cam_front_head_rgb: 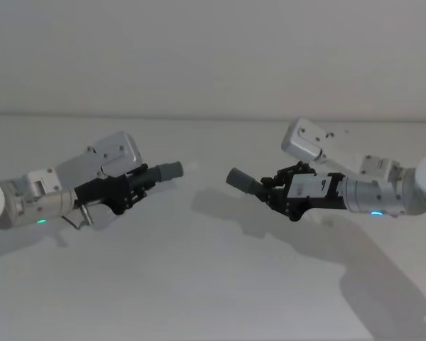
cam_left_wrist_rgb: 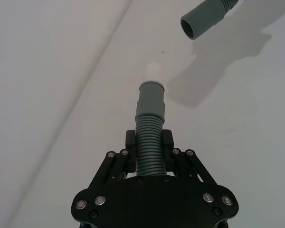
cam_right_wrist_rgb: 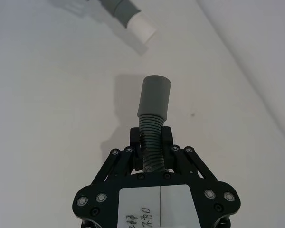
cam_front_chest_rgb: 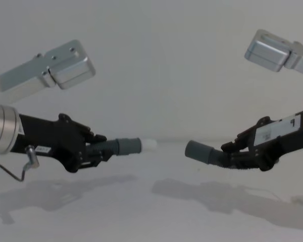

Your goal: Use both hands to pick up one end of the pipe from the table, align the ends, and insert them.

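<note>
Matte white-grey counter, plain, running back to a faint seam under a pale wall, with soft arm shadows across it. On the left, left gripper raised above the counter, fingers closed on the ribbed part of the left hose, left cuff pointing right. On the right, right gripper raised as well, fingers clamped on the ribbed right hose, right cuff pointing left. Cuffs facing each other near the middle, apart, with a gap between and not quite in line. From the chest: both pieces off the counter at about the same height, a white tip jutting from the left cuff toward the right one, right cuff tilted slightly upward. From the left wrist: the hollow open mouth of the right cuff. From the right wrist: a white label on the gripper's back, and the white tip far off. Broad open counter near and far of the gap, and to either side behind the arms. Far edge of the counter well behind both cuffs.
</note>
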